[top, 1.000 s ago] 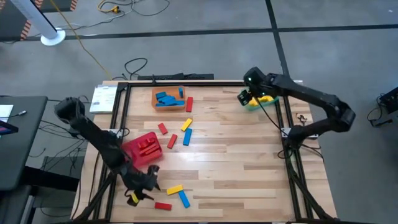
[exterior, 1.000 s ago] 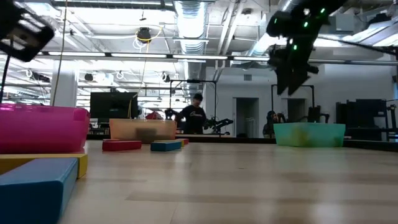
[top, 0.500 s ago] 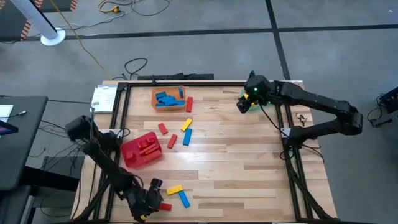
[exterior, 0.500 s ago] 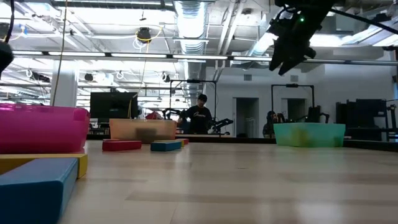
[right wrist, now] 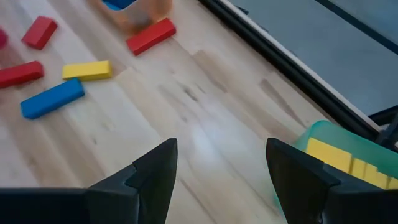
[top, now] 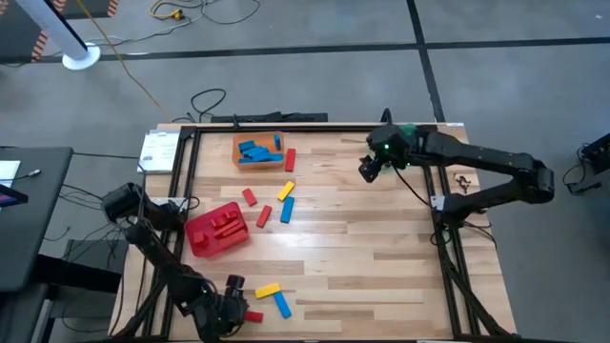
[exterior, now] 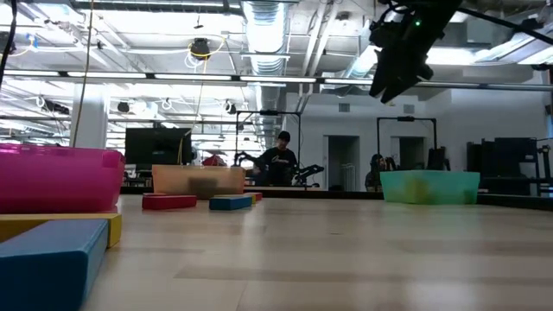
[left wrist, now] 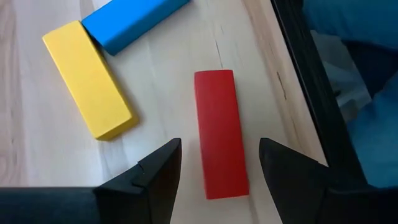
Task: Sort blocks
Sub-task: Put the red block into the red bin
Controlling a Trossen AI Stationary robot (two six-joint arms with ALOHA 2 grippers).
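Note:
Red, blue and yellow blocks lie loose on the wooden table. My left gripper [left wrist: 217, 171] is open low over the near left edge. Its fingers stand on either side of a red block [left wrist: 221, 134] that lies flat, without touching it. A yellow block [left wrist: 87, 81] and a blue block [left wrist: 134, 22] lie just beyond. My right gripper [right wrist: 221, 165] hangs open and empty high over the far right part [top: 367, 170], beside the green bin [right wrist: 339, 155] that holds yellow blocks.
The orange bin [top: 257, 151] with blue blocks stands at the far left. The red bin [top: 218, 230] with red blocks stands at the left. Loose blocks [top: 276, 202] lie between them, and others [top: 274, 296] lie near the front. A black frame rail [left wrist: 311, 81] runs beside the red block.
My left gripper has gone from beside the red bin toward the table's near edge and down, tipping further downward, and now straddles the red block. My right gripper has come away from over the green bin toward the table's middle, rising a little. Both have stayed open.

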